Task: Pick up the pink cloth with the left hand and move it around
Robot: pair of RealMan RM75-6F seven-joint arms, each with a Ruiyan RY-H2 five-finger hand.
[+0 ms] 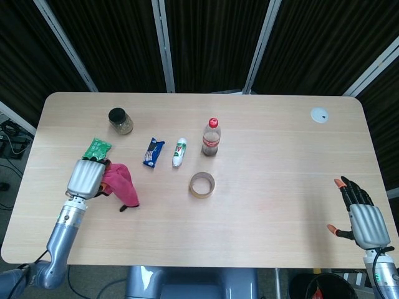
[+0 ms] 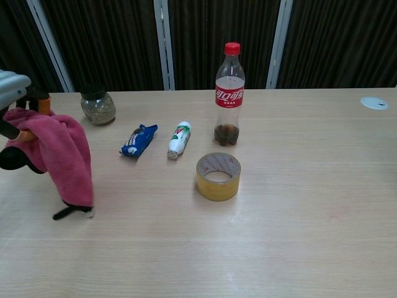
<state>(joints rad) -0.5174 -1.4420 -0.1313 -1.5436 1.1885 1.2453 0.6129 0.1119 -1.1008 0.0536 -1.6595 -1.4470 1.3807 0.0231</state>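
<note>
Nearest the robot, the right hand (image 1: 366, 219) hovers at the front right corner of the surface (image 1: 280, 187), fingers spread and holding nothing. Over the front left part, the left hand (image 1: 85, 177) grips the pink cloth (image 1: 120, 182), which hangs from its fingers, its lower end touching or just clear of the surface; a dark tag (image 2: 69, 212) trails from its bottom edge. One roll of tape (image 1: 202, 184) lies flat near the middle, well apart from the cloth. Behind it stand one cola bottle (image 1: 211, 137), upright, and beside that one small white bottle (image 1: 179, 152) on its side and one blue snack packet (image 1: 153, 152). One green packet (image 1: 98, 148) lies just behind the left hand. Farther back sits one dark-lidded jar (image 1: 120, 121), and at the far right one white disc (image 1: 319, 114).
</note>
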